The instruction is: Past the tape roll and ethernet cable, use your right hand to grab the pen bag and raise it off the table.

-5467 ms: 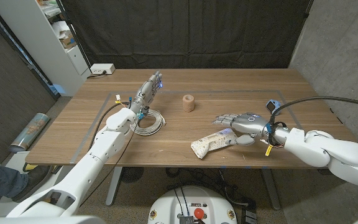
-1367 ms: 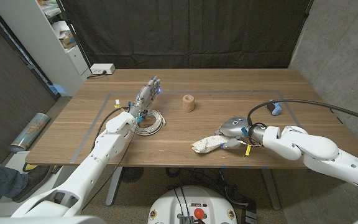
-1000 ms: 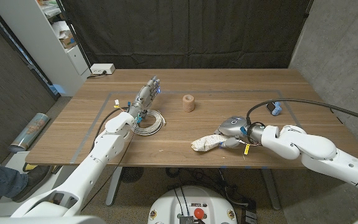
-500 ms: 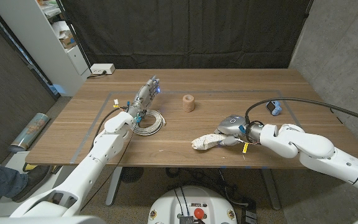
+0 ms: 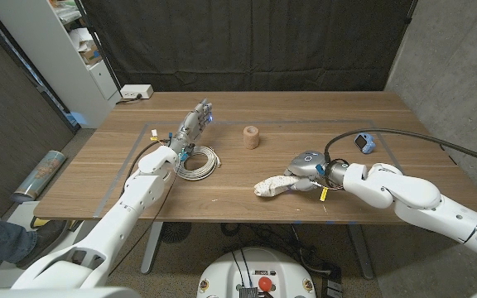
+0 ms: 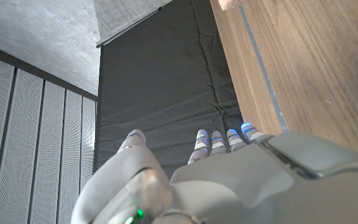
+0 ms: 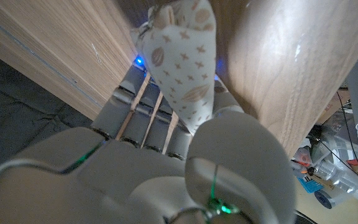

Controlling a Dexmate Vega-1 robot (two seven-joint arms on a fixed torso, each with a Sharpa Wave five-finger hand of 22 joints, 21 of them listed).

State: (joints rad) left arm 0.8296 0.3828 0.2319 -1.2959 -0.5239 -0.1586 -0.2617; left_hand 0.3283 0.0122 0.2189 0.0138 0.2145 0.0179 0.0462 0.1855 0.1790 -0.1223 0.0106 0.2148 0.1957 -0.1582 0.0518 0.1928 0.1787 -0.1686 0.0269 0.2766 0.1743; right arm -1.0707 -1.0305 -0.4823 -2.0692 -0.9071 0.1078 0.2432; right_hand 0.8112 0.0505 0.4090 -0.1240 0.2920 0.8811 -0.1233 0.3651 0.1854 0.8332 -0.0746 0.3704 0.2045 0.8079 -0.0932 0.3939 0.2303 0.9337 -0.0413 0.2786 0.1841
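My right hand [image 5: 306,165] grasps the cream, cross-patterned pen bag [image 5: 275,186], contents unseen, toward me and right of the tape roll [image 5: 252,137]; my left hand [image 5: 192,125] hangs open.

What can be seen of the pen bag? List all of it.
The pen bag is a soft, cream fabric pouch printed with small brown crosses and oval shapes. It lies elongated near the table's front edge, pointing toward the robot's left. The right hand grips its right end, fingers wrapped around it. Whether it has left the tabletop cannot be told.
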